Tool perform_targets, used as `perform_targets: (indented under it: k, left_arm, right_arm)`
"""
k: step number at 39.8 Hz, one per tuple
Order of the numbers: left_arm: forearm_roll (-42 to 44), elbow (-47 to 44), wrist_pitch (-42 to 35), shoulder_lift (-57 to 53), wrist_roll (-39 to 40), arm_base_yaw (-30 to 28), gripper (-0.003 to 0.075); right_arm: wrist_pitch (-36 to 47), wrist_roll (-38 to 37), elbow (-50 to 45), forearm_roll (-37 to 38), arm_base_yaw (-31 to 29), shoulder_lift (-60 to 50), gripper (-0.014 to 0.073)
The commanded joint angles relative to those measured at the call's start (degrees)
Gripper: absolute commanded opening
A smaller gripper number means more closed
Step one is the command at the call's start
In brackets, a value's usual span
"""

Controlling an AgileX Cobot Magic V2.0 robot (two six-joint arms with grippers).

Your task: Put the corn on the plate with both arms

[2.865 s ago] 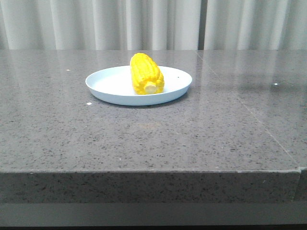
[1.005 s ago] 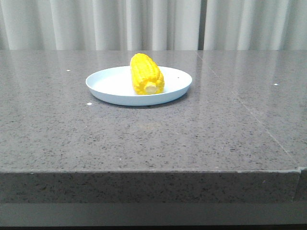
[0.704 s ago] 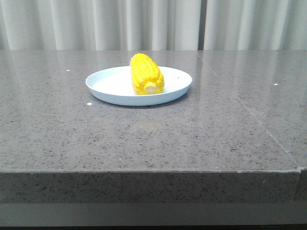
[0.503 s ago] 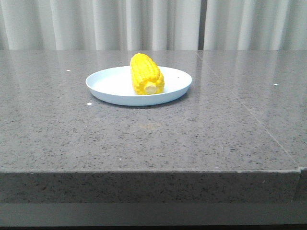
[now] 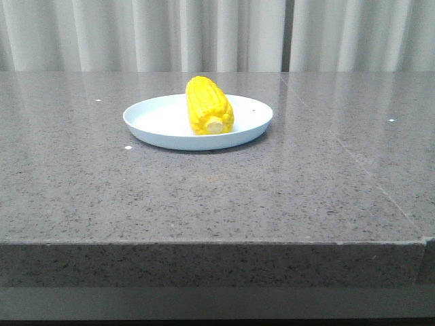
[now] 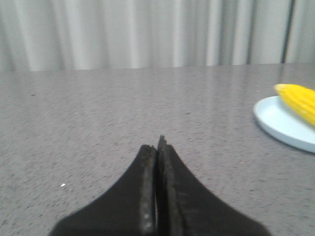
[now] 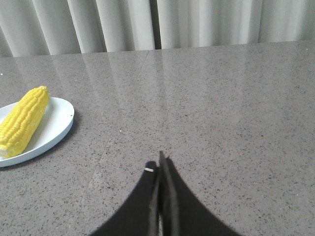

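Now corn (image 5: 209, 106) on plate (image 5: 156, 122); left claw (image 6: 156, 147), right claw (image 7: 159, 167) pressed closed, apart from plate.

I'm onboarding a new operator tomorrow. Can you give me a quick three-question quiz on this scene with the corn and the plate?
1. True or false: the corn lies on the plate.
2. Which end of the corn faces the front camera? A) the pale cut end B) the tapered tip
3. In the wrist views, how do the jaws of the left gripper and the right gripper stand?

Key: 1. True. 2. A. 3. Both closed, holding nothing, over the countertop away from the plate.
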State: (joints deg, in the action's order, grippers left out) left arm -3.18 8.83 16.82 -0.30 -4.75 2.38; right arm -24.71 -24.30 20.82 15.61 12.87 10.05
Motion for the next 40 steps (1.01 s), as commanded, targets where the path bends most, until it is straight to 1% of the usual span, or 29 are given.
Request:
perform_targets:
  k: [1,5,14,40]
  left_arm:
    - [-0.94,-1.71,-9.34,-1.05,-0.38,-2.63,-0.0020]
    - [-0.94,-5.22,-12.34,-1.05,-0.27,-3.63,-0.0020]
    - [-0.83,-10.73,-14.18,-1.05,0.73,-3.63,-0.0020]
    - [-0.83,-10.73,-14.09,-1.05,0.73,-3.63,-0.0020]
  right_arm:
    - [4.73,0.40,1.38,1.53,-0.26,0.75,-0.0069]
    - [4.75,0.40,1.38,1.53,-0.26,0.75,-0.0069]
    - [4.75,0.40,1.38,1.53,-0.26,0.75,-0.0069]
    - [4.75,0.40,1.38,1.53,-0.26,0.75,-0.0069]
